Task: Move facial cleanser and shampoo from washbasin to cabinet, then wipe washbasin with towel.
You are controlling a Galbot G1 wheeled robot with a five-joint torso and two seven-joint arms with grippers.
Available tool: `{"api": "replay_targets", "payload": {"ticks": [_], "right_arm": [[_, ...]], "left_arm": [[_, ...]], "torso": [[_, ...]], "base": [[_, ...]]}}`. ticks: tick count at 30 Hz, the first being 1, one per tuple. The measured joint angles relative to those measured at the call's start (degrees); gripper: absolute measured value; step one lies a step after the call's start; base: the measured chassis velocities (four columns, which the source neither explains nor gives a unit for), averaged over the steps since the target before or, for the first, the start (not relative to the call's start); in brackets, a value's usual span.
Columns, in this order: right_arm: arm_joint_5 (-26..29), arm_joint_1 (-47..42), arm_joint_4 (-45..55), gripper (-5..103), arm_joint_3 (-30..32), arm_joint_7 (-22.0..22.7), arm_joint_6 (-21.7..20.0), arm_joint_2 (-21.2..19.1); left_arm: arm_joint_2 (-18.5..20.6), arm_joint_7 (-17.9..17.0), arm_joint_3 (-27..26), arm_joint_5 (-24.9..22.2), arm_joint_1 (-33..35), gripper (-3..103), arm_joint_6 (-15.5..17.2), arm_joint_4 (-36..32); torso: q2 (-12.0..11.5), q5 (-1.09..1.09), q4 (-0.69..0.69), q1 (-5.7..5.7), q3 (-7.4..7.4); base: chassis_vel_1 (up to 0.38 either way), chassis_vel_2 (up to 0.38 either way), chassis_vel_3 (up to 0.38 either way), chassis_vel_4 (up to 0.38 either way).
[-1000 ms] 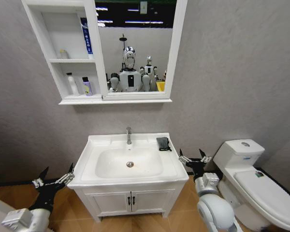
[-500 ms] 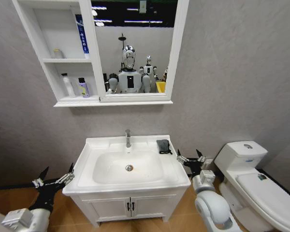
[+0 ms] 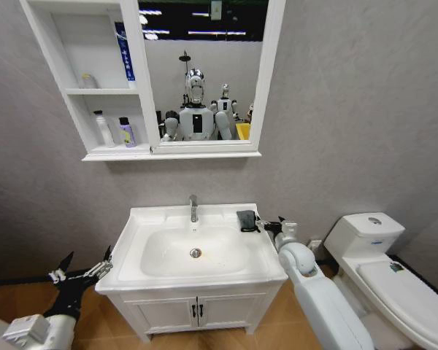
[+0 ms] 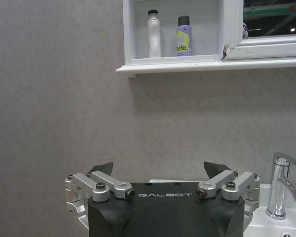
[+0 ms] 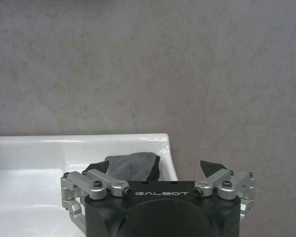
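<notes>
While its jaws stand spread wide with nothing between them, the right gripper [image 3: 269,224] hangs at the right rear corner of the washbasin [image 3: 142,222], its arm [image 3: 314,292] reaching up from below along the basin's right side. Just ahead of those open fingers lies the towel [image 3: 247,219], a small dark grey folded cloth on the basin's flat rim; from the right wrist view the towel [image 5: 130,165] sits just beyond the left finger, near but not held. Farther from that gripper, the tap [image 3: 193,207] rises at the middle of the rear rim, and the round drain [image 3: 196,253] sits in the bowl.

Well apart, the left gripper [image 3: 80,271] waits low beside the basin's left front corner, jaws likewise wide open and holding nothing. High above it hangs the cabinet [image 3: 69,80], joined to the mirror [image 3: 201,73]. On its lowest shelf a white bottle [image 4: 153,34] and a purple bottle [image 4: 183,35] stand upright side by side; a blue tube [image 3: 122,49] leans on the shelf above. A toilet [image 3: 387,273] stands beyond the right arm.
</notes>
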Motion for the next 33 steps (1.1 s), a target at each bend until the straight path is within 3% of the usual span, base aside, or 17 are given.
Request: {"api": "replay_targets", "payload": {"ticks": [5, 13, 33], "right_arm": [[-0.6, 6.3, -9.6, 100, -3.9, 0.6, 0.0, 2.5], [-1.3, 12.3, -16.9, 100, -7.3, 1.7, 0.3, 4.0], [-0.3, 14.2, -22.1, 100, -7.7, 3.1, -2.5, 5.1]], "left_arm": [[0.0, 0.0, 0.0, 0.0, 0.0, 100, 0.0, 0.0], [0.0, 0.0, 0.0, 0.0, 0.0, 100, 0.0, 0.0], [0.0, 0.0, 0.0, 0.0, 0.0, 100, 0.0, 0.0]], "torso": [[0.0, 0.02, 0.01, 0.00, 0.00], [0.0, 0.00, 0.00, 0.01, -0.01], [0.0, 0.02, 0.00, 0.00, -0.01]], "base": [[0.000, 0.000, 0.000, 0.000], [0.000, 0.000, 0.000, 0.000], [0.000, 0.000, 0.000, 0.000]]}}
